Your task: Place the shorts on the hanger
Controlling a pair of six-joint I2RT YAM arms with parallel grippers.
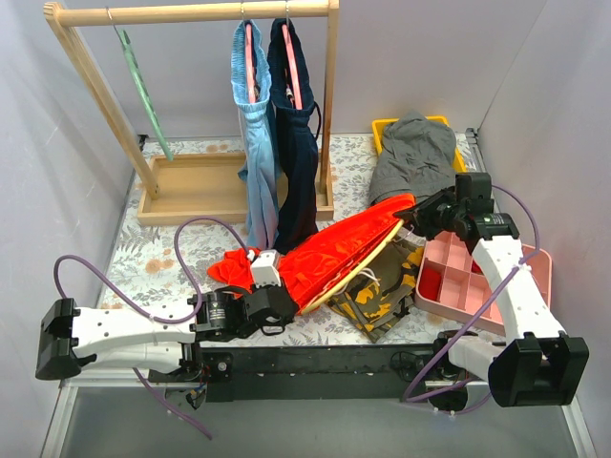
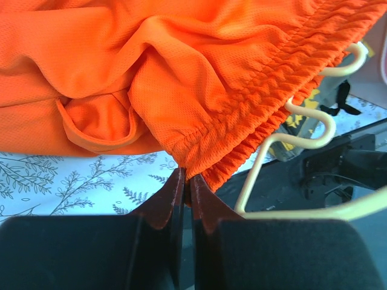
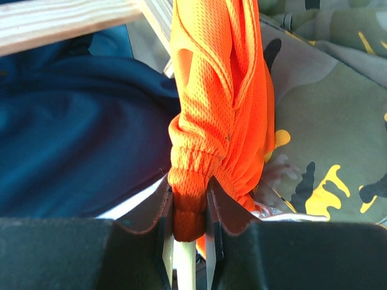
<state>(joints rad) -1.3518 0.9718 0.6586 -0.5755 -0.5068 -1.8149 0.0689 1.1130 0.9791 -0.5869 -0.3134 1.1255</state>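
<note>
Both arms hold the orange shorts stretched slantwise along the pale hanger, low over the table

From above, the left arm lies flat along the near edge, forearm reaching right, with the left gripper [image 1: 268,282] at the lower-left end of the shorts [image 1: 334,253]; the right arm climbs from its base and bends back leftward, the right gripper [image 1: 421,216] at their upper-right end, so the long axis runs lower left to upper right, the hanger [image 1: 368,265] edging the underside above camouflage shorts [image 1: 380,303]. At the left wrist, the left gripper [image 2: 186,178] has its jaws almost together, nipping the gathered waistband of the shorts [image 2: 181,60]; the hanger [image 2: 308,142] pokes out to the right. At the right wrist, the right gripper [image 3: 188,193] clamps a bunched fold of the shorts [image 3: 211,90] across a narrow gap
</note>
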